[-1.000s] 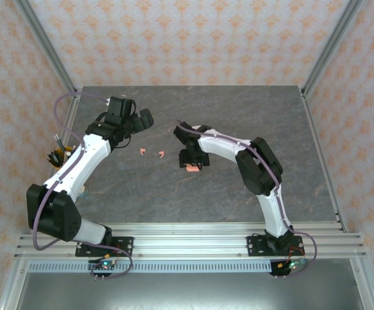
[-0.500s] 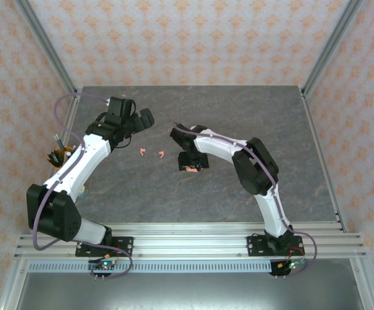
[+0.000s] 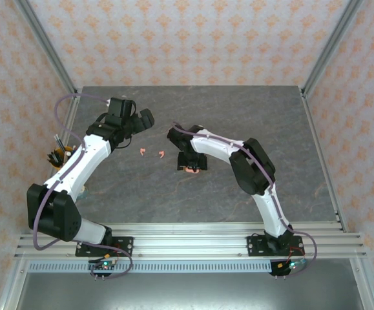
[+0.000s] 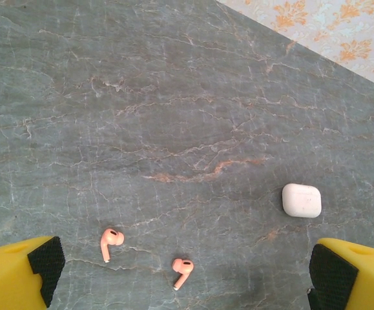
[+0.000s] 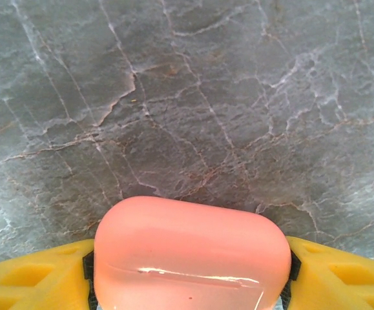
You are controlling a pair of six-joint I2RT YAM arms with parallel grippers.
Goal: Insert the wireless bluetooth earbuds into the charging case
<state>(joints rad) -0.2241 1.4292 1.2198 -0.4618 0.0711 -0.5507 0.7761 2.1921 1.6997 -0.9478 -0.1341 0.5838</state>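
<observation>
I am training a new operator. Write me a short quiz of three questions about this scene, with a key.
1. True or false: the right hand grips the pink charging case.
2. How many pink earbuds lie on the table? A one, B two, C four.
3. Fill in: the left hand is ___ (open or shut).
Key: 1 true; 2 B; 3 open.
</observation>
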